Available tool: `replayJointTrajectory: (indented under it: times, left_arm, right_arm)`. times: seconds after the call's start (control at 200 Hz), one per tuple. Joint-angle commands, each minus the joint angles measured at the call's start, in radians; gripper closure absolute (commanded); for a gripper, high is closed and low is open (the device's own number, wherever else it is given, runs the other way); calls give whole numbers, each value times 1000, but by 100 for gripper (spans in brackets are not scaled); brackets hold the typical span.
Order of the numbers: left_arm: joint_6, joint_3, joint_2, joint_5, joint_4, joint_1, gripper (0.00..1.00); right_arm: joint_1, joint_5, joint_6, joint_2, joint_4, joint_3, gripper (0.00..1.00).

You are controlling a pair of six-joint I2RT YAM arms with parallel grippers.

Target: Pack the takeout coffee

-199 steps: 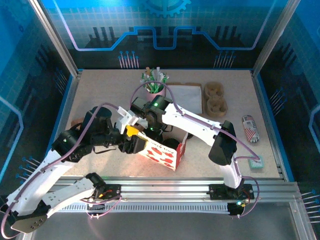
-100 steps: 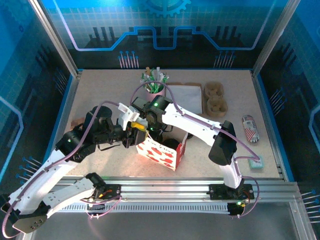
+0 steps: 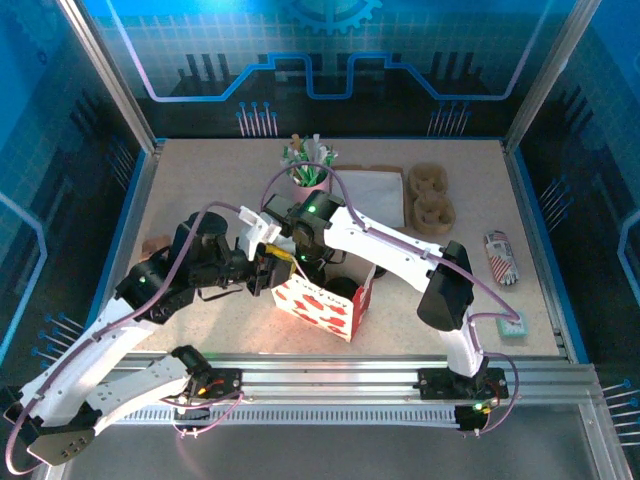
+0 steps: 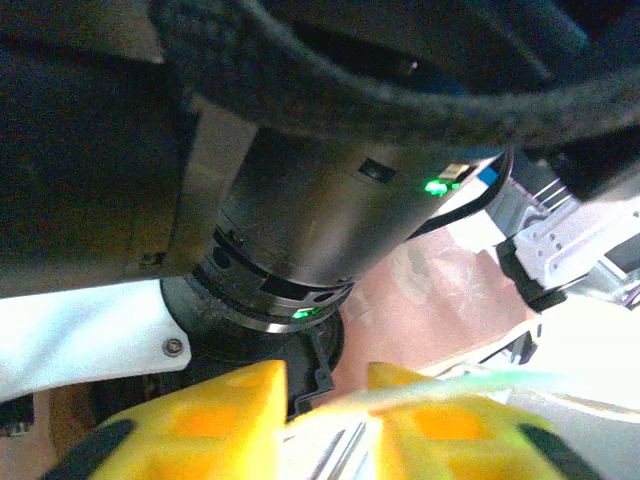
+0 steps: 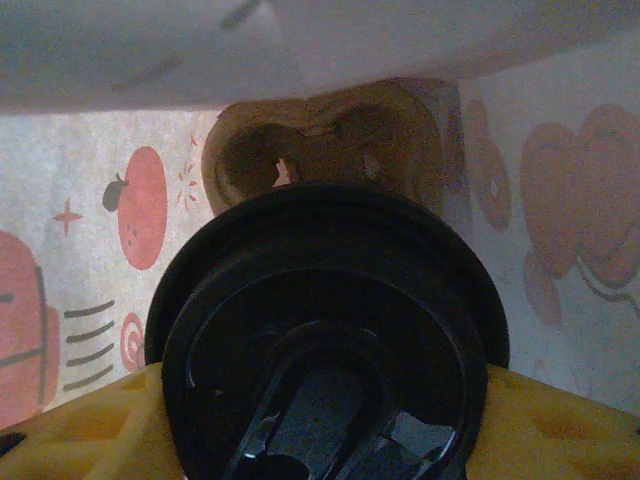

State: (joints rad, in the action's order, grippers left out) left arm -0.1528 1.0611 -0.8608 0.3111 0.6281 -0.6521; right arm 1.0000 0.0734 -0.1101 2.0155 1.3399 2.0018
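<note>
A white paper bag (image 3: 325,308) printed with red fruit stands open at the table's middle. My left gripper (image 3: 268,268) is at its left rim. In the left wrist view the yellow fingers (image 4: 215,415) stand on either side of the bag's thin white edge (image 4: 330,440), and the left gripper (image 4: 325,400) is closing on it. My right arm (image 3: 308,222) reaches down into the bag. There my right gripper (image 5: 325,420) is shut on a round black lid (image 5: 325,300). The takeout coffee's white cup is hidden under that lid. A brown pulp carrier (image 5: 330,140) lies at the bag's bottom.
A pink cup of green-and-white sticks (image 3: 310,170) stands at the back, with a white napkin (image 3: 372,190) and brown pulp carriers (image 3: 432,198) to its right. A red-and-white packet (image 3: 500,255) and a small teal block (image 3: 513,326) lie at the right edge.
The left gripper has been closing at the bag's rim. The right arm has stayed in the bag.
</note>
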Motion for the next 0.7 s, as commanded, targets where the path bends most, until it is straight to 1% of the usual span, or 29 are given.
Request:
replayJointTrajectory:
  times: [0.0, 0.055, 0.1, 0.4, 0.695]
  left_arm:
    - [8, -12, 1, 20, -19, -6, 81]
    - [4, -7, 3, 26, -19, -7, 90]
    - [-1, -3, 4, 34, -19, -7, 100]
    - [-43, -13, 36, 97, -58, -10, 100]
    - [-47, -52, 53, 147, -94, -29, 100]
  right_arm:
    - [-9, -28, 10, 20, -4, -20, 49]
    - [-10, -26, 10, 20, -5, -24, 49]
    - [-9, -26, 8, 20, -5, -24, 49]
    - [-9, -25, 6, 32, -6, -16, 49]
    - [-9, -31, 1, 47, -7, -7, 49]
